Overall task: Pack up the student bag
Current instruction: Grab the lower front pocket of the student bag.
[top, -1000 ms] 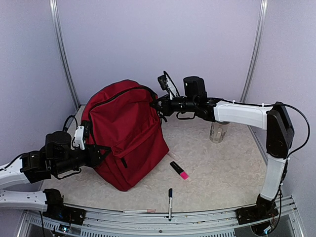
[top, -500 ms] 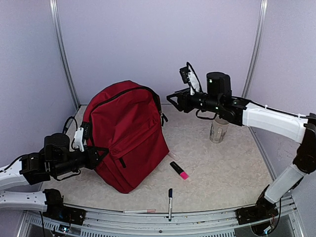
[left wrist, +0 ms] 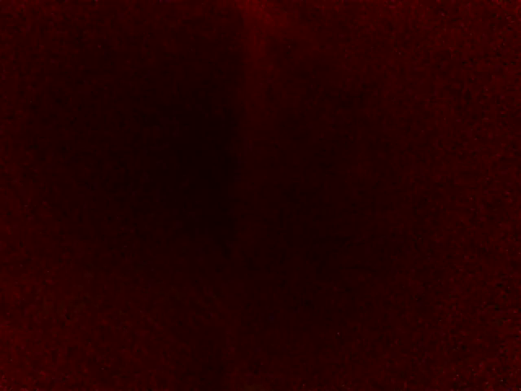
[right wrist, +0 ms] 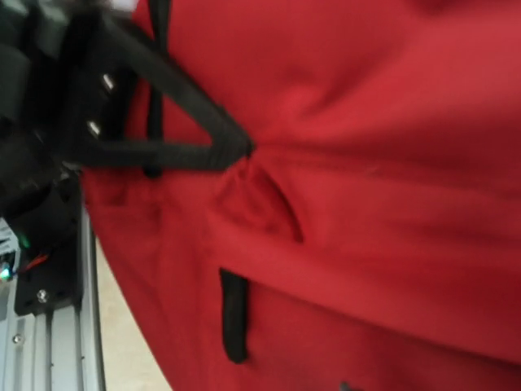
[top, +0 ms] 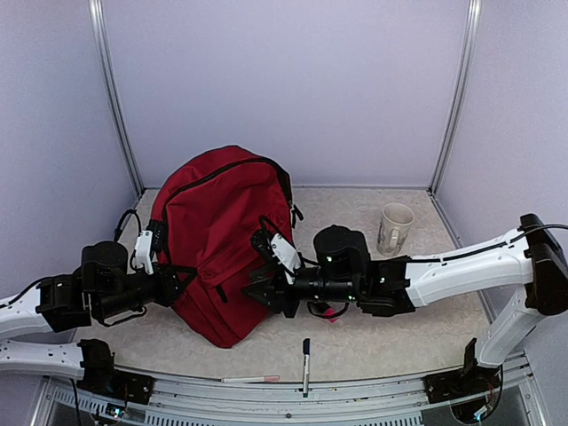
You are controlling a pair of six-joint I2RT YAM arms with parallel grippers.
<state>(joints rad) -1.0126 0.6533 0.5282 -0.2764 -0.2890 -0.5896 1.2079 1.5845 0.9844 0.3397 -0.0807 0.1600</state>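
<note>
The student bag stands upright at the left, dark red with black zips. My left gripper is shut on a fold of fabric on the bag's lower left side; in the right wrist view its tips pinch that fold. The left wrist view is only dark red cloth. My right gripper hangs low against the bag's front, jaws apart, holding nothing. Its own fingers do not show in the right wrist view, which faces the bag and a black zip pull.
A beige mug stands at the back right. A dark pen and a thin white pen lie near the front edge. A pink highlighter peeks out under the right arm. Walls close the back and sides.
The right arm swung from the bag's top, out to the right, then down low in front of the bag, opening its empty jaws as it left. The left gripper closed on the fabric.
</note>
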